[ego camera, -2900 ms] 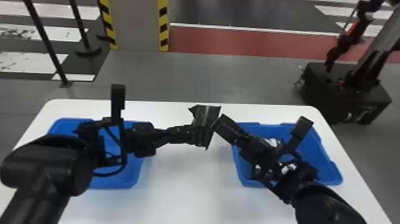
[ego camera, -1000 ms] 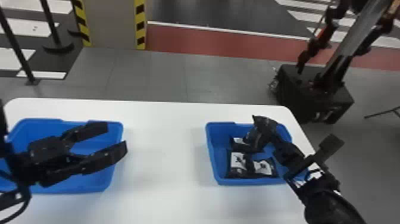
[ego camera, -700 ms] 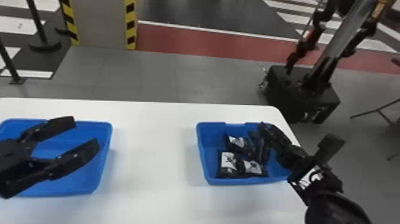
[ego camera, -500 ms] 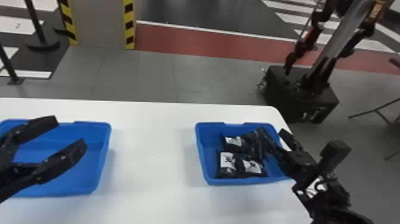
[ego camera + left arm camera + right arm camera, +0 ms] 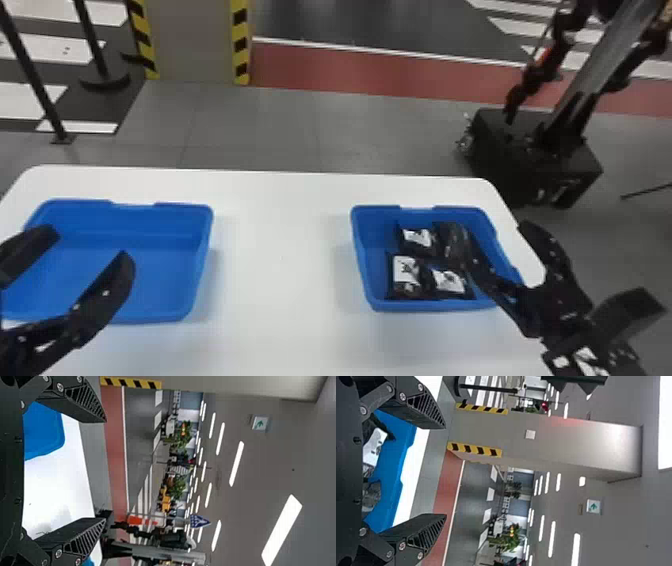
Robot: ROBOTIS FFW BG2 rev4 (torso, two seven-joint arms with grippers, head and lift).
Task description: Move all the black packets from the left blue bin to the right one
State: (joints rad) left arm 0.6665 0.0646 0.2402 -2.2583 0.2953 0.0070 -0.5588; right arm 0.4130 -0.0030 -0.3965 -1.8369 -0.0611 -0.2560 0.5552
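In the head view a white table (image 5: 280, 250) stands on grey floor tiles (image 5: 225, 120), a red strip (image 5: 350, 67) beyond, with a yellow-and-black striped pillar (image 5: 192, 40) behind and a dark wheeled machine (image 5: 537, 155) to the right. The black packets (image 5: 406, 275), with white labels, lie grouped in the right blue bin (image 5: 362, 260). The right gripper (image 5: 491, 229) is spread wide, one finger reaching over that bin beside them—whether it touches one I cannot tell. The left gripper (image 5: 89, 246), also spread, is over the left blue bin (image 5: 165, 280).

The left wrist view shows its fingers (image 5: 85, 401) far apart, ceiling lights (image 5: 237, 464) beyond.

The right wrist view shows wide-parted fingers (image 5: 425, 532) too, packets past them.
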